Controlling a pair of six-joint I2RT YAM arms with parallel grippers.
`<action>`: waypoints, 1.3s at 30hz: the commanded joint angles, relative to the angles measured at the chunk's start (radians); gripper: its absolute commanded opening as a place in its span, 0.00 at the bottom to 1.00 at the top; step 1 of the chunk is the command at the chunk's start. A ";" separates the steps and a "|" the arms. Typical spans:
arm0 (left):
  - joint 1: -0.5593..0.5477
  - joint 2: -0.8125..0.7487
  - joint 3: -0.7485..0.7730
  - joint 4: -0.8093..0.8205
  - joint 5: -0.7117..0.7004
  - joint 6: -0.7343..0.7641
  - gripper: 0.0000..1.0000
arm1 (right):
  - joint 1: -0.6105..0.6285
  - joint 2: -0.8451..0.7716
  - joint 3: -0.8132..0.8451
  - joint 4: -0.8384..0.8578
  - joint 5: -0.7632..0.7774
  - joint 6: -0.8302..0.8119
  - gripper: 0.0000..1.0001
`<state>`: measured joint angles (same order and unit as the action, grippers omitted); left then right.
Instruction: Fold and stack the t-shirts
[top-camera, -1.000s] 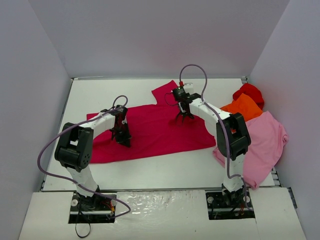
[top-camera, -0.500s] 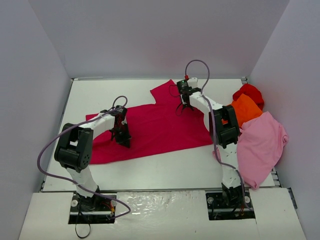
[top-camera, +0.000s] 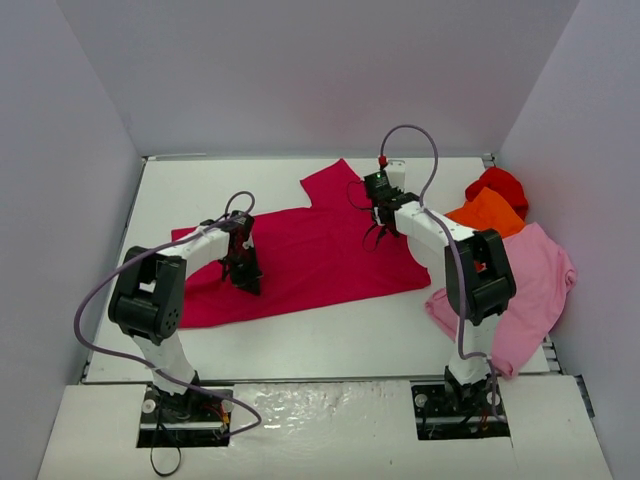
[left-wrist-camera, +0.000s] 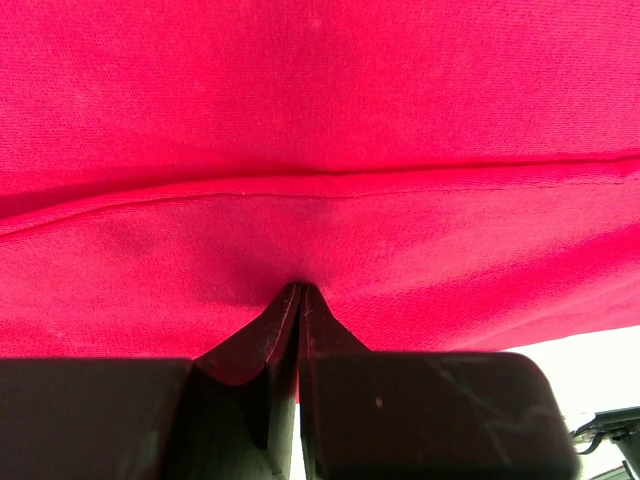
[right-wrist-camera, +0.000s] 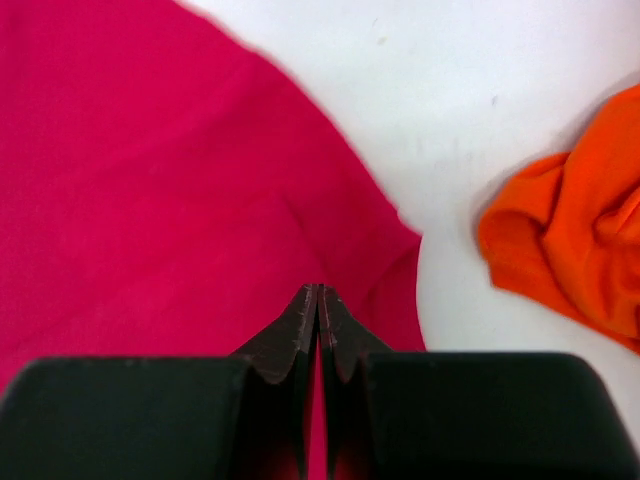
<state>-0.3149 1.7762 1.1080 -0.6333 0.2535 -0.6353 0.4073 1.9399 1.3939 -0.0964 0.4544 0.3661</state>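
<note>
The raspberry-red t-shirt (top-camera: 310, 255) lies spread flat across the middle of the table, one sleeve pointing to the back. Its neck tag does not show. My left gripper (top-camera: 245, 278) is down on the shirt's left part. In the left wrist view its tips (left-wrist-camera: 301, 288) are shut and pinch a small pucker of the red cloth (left-wrist-camera: 320, 120). My right gripper (top-camera: 377, 238) is shut and empty, just above the shirt's right part (right-wrist-camera: 150, 180) near its edge. The orange (top-camera: 490, 213), pale pink (top-camera: 525, 285) and bright red (top-camera: 497, 183) shirts lie crumpled at the right.
White walls close in the table on the left, back and right. The orange shirt (right-wrist-camera: 580, 240) lies a short way right of my right gripper, with bare white table (right-wrist-camera: 450, 130) between. The pink shirt hangs over the table's front right edge.
My right gripper moved slightly right over the shirt's right part. The left arm and the shirts have not moved.
</note>
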 joint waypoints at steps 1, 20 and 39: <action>-0.011 -0.076 -0.019 0.013 -0.031 0.011 0.00 | 0.025 -0.182 -0.161 -0.109 -0.176 0.066 0.00; -0.013 -0.361 -0.046 -0.070 -0.076 -0.054 0.00 | 0.047 -0.139 -0.276 0.000 -0.304 0.053 0.00; 0.234 -0.052 0.059 0.012 -0.034 -0.097 0.00 | 0.037 0.015 -0.160 0.046 -0.283 0.046 0.00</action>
<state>-0.1819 1.6776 1.1107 -0.6576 0.1252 -0.7164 0.4529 1.9225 1.2102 -0.0653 0.1360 0.4248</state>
